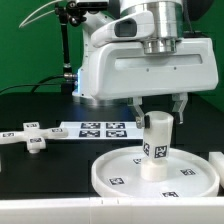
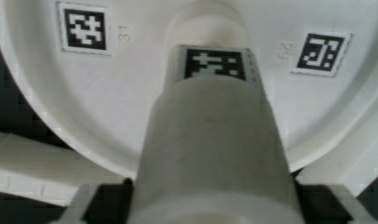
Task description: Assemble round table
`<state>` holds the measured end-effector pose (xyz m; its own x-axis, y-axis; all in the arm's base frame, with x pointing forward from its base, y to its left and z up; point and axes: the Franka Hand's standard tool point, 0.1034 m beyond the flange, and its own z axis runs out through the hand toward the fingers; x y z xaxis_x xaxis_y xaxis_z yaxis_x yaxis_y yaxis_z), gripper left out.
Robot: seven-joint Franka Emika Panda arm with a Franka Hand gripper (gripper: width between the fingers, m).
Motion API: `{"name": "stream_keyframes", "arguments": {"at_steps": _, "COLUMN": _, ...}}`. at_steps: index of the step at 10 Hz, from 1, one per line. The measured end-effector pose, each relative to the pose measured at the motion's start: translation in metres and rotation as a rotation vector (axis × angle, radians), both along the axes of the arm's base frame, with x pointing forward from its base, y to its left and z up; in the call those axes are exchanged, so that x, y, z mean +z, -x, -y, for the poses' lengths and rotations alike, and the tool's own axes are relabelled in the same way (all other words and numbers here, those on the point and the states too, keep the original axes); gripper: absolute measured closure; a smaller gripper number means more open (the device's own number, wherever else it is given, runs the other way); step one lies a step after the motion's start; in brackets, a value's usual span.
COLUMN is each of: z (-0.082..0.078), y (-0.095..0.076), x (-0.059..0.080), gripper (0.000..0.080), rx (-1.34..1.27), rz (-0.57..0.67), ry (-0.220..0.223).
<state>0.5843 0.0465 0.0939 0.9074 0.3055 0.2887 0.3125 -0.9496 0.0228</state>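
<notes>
The large round rimmed disc (image 1: 120, 172) lies flat on the table at the front. The short cylinder leg (image 1: 157, 148) stands upright on its middle and carries a square tag. My gripper (image 1: 160, 116) is straight above the leg, with one finger on each side of the leg's top. In the wrist view the leg (image 2: 211, 130) fills the space between the dark pads (image 2: 109, 198), which lie against its sides, and the disc (image 2: 186, 25) shows behind it. The cross-shaped base (image 1: 32, 137) lies on the table at the exterior view's left.
The marker board (image 1: 95, 128) lies flat behind the disc. The robot's white body (image 1: 130, 65) stands over the back of the table. A white edge (image 1: 217, 165) shows at the exterior view's right.
</notes>
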Motion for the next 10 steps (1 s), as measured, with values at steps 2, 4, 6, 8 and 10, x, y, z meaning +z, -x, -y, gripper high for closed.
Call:
{"name": "stream_keyframes", "arguments": {"at_steps": 2, "z": 0.000, "y": -0.001, "x": 0.000, "gripper": 0.0387, "rx": -0.002, "rz": 0.024, "ry": 0.000}}
{"name": "stream_keyframes", "arguments": {"at_steps": 4, "z": 0.000, "y": -0.001, "x": 0.000, "gripper": 0.0387, "rx": -0.002, "rz": 0.023, "ry": 0.000}}
{"name": "stream_keyframes", "arguments": {"at_steps": 6, "z": 0.001, "y": -0.002, "x": 0.005, "gripper": 0.0167, "rx": -0.002, "rz": 0.018, "ry": 0.001}}
{"name": "stream_keyframes", "arguments": {"at_steps": 8, "z": 0.001, "y": -0.002, "x": 0.010, "gripper": 0.0155, "rx": -0.002, "rz": 0.020, "ry": 0.001}}
{"name": "stream_keyframes", "arguments": {"at_steps": 10, "z": 0.005, "y": -0.004, "x": 0.018, "gripper": 0.0151, "rx": -0.004, "rz": 0.003, "ry": 0.003}}
